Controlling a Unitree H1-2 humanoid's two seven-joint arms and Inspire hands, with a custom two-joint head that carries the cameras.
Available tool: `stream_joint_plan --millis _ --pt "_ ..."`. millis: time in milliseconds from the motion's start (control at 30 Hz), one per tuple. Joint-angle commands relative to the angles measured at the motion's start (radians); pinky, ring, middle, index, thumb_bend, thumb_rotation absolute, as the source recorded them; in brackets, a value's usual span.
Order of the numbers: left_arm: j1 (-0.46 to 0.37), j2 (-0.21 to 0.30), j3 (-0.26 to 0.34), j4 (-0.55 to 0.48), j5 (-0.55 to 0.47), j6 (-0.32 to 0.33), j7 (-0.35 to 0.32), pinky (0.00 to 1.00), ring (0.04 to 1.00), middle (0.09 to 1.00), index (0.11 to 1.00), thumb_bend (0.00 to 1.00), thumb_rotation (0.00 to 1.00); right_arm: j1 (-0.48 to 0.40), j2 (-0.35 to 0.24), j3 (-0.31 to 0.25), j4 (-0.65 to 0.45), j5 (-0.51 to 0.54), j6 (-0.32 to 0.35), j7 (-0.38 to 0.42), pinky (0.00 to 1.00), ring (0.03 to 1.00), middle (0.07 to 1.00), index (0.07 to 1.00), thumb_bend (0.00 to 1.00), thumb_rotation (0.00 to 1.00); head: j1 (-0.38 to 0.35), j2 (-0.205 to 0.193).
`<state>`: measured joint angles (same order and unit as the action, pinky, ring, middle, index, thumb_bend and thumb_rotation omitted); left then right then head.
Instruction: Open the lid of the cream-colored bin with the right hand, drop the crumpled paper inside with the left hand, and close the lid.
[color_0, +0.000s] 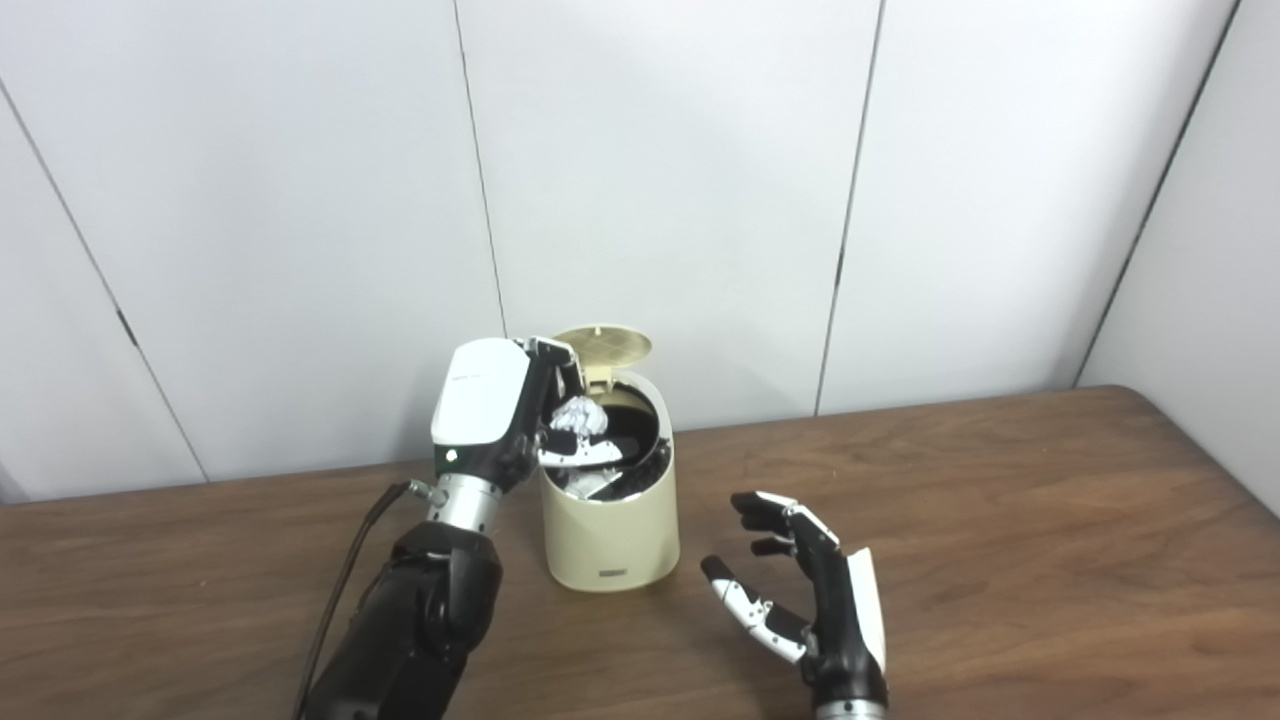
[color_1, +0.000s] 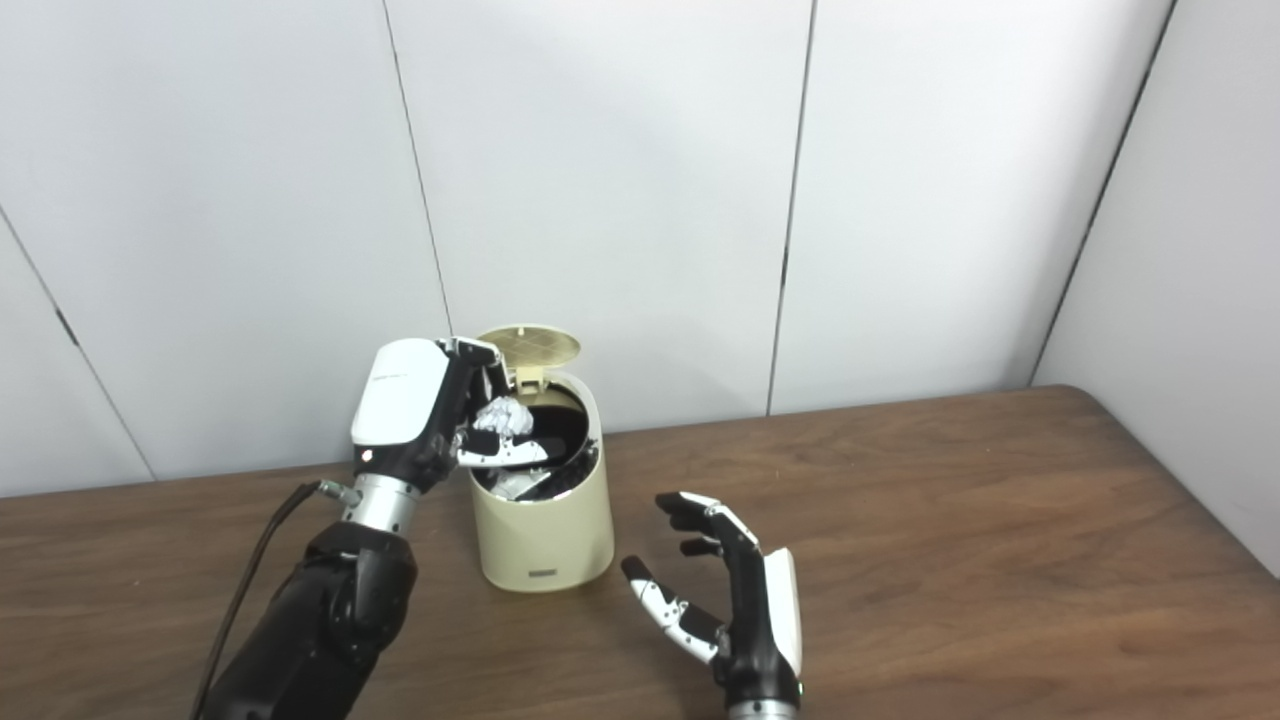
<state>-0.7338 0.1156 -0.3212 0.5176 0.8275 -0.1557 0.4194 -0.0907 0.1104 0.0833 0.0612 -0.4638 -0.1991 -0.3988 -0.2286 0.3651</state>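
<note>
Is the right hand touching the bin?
No, the right hand is partly open above the table, apart from the bin, whose lid stands open.

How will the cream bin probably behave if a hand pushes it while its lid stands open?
The cream bin looks like thin plastic, so it is probably light and may slide on the smooth table. It is taller than wide, with the lid raised behind, so a high push might tip it.
</note>
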Motion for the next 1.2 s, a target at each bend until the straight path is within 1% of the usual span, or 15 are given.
stream_joint_plan --millis 0,233,400,500,600,667,733,767,833,933,1067,1167 --pt "-0.070 -0.007 0.000 -0.009 0.007 0.002 0.028 0.05 0.090 0.139 0.176 0.67 0.00 0.064 0.017 0.012 0.058 -0.005 0.005 -0.010 0.61 0.700 0.709 0.661 0.30 0.20 0.001 -0.001" --pt "-0.066 -0.016 -0.007 -0.003 -0.005 0.011 0.026 0.05 0.085 0.135 0.175 0.67 0.00 0.065 0.018 0.015 0.055 -0.006 0.013 -0.007 0.62 0.706 0.712 0.665 0.30 0.22 0.004 0.005" --pt "-0.062 -0.018 -0.004 -0.003 -0.018 0.010 0.021 0.06 0.095 0.147 0.187 0.72 0.04 0.061 0.014 0.012 0.057 -0.005 0.015 -0.006 0.61 0.700 0.710 0.660 0.30 0.22 0.009 0.003" --pt "-0.058 -0.018 0.000 -0.010 -0.024 0.016 0.020 0.06 0.099 0.151 0.189 0.76 0.10 0.061 0.013 0.011 0.054 0.000 0.019 -0.003 0.61 0.699 0.710 0.661 0.30 0.21 0.011 0.002" --pt "-0.053 -0.018 0.003 -0.019 -0.029 0.027 0.015 0.07 0.106 0.159 0.202 0.82 0.16 0.061 0.013 0.010 0.050 -0.001 0.030 0.000 0.61 0.698 0.708 0.662 0.30 0.19 0.015 0.003" --pt "-0.048 -0.019 0.009 -0.032 -0.032 0.043 0.006 0.07 0.111 0.166 0.217 0.90 0.23 0.063 0.013 0.011 0.047 0.002 0.033 0.000 0.61 0.700 0.709 0.662 0.31 0.19 0.017 0.005" --pt "-0.043 -0.022 0.015 -0.051 -0.034 0.075 -0.011 0.07 0.114 0.170 0.232 0.98 0.31 0.063 0.011 0.013 0.047 -0.001 0.032 -0.001 0.61 0.698 0.707 0.662 0.31 0.19 0.017 0.005" --pt "-0.040 -0.023 0.017 -0.061 -0.033 0.093 -0.020 0.08 0.117 0.173 0.239 0.99 0.35 0.063 0.011 0.014 0.046 -0.002 0.034 -0.001 0.60 0.697 0.707 0.662 0.31 0.19 0.017 0.005" --pt "-0.036 -0.024 0.019 -0.081 -0.031 0.133 -0.048 0.08 0.124 0.181 0.255 1.00 0.40 0.064 0.011 0.015 0.044 -0.002 0.039 0.001 0.61 0.700 0.709 0.661 0.31 0.21 0.017 0.007" --pt "-0.034 -0.017 0.013 -0.097 -0.025 0.164 -0.074 0.10 0.139 0.199 0.289 1.00 0.45 0.064 0.011 0.016 0.042 -0.003 0.042 0.001 0.62 0.706 0.712 0.663 0.31 0.23 0.017 0.007" --pt "-0.033 -0.014 0.010 -0.102 -0.032 0.166 -0.087 0.09 0.133 0.192 0.299 1.00 0.48 0.063 0.010 0.015 0.044 -0.001 0.043 0.001 0.61 0.701 0.710 0.666 0.31 0.22 0.017 0.007" --pt "-0.032 -0.012 0.008 -0.103 -0.035 0.168 -0.096 0.10 0.138 0.198 0.302 1.00 0.53 0.064 0.010 0.015 0.042 -0.001 0.047 0.003 0.61 0.700 0.708 0.667 0.31 0.22 0.018 0.007"
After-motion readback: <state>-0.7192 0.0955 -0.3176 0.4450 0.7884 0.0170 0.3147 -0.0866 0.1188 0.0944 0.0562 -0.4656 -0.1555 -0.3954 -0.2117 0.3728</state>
